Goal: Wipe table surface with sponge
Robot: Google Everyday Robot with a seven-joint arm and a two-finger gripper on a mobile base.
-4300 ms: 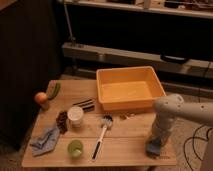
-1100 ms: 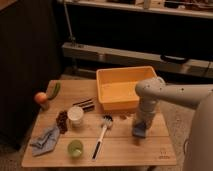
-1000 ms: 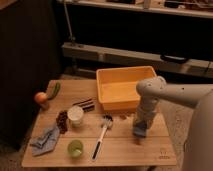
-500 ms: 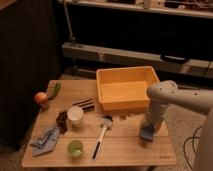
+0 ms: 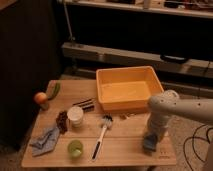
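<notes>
Lower left of desk (image 5: 125, 150): blue-grey rag (image 5: 45, 140), green cup (image 5: 75, 148), white-handled brush (image 5: 101, 135). Centre: orange tub (image 5: 127, 89). Lower right: gripper (image 5: 150, 141) pointing down and holding the sponge (image 5: 149, 145) just above the desk near its right edge; fingers closed on it.

My gripper (image 5: 151, 137) sits low over the table surface (image 5: 120, 150); beyond, a dark shelving rack (image 5: 150, 50) (dim, warm light) and pale floor (image 5: 192, 132).
</notes>
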